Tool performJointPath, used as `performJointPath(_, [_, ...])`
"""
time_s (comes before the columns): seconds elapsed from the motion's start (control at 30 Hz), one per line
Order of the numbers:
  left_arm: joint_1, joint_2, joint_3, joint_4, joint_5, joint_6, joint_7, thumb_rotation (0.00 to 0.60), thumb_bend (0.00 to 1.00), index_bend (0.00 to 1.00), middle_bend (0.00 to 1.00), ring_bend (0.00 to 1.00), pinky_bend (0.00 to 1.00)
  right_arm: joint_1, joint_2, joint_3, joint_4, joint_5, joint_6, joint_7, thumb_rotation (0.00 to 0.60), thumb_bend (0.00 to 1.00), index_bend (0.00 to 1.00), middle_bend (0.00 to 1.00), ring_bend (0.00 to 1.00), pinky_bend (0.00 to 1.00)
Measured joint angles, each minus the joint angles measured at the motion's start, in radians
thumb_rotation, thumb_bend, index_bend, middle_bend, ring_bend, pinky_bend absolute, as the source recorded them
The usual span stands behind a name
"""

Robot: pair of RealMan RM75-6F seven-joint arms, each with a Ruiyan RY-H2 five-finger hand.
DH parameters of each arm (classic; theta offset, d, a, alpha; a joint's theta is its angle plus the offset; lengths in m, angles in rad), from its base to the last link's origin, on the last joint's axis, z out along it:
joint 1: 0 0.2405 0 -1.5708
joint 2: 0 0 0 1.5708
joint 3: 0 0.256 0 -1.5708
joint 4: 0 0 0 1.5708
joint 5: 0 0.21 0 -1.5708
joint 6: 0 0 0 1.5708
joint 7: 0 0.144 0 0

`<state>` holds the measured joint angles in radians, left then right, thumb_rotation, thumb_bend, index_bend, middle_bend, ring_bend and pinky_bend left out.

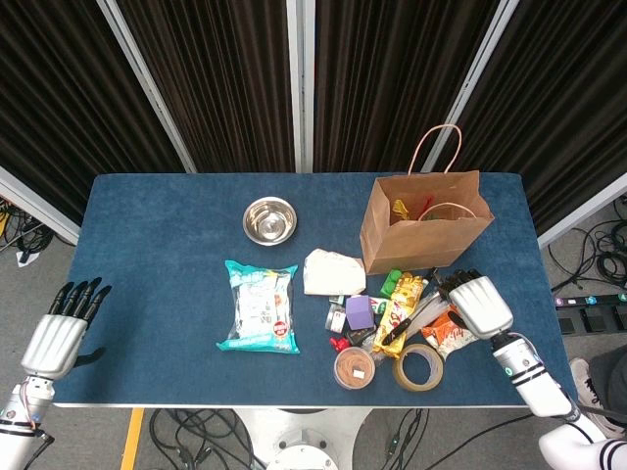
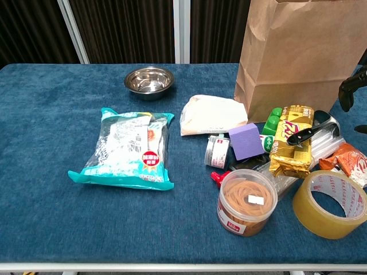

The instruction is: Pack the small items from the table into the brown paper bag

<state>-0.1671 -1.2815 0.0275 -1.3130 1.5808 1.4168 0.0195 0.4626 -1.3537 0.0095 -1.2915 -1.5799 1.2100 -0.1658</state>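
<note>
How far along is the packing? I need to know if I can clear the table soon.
Barely started. The brown paper bag holds a few colourful items. Neither the right hand nor the left hand holds anything. Left out: tape roll, rubber-band tub, purple block, gold snack pack, teal snack bag.
</note>
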Motion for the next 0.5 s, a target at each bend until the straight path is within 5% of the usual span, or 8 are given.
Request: performJointPath(0.5, [0.0, -0.015, 0.004, 0.039, -0.005, -0.013, -0.021, 0.6, 0.05, 0.1, 0.07, 0.0, 0.05, 0.024, -0.081, 0.029, 0.105, 0.049, -0.063, 0.074, 0.6, 0.14, 0.52, 0.44, 0.33, 0.43])
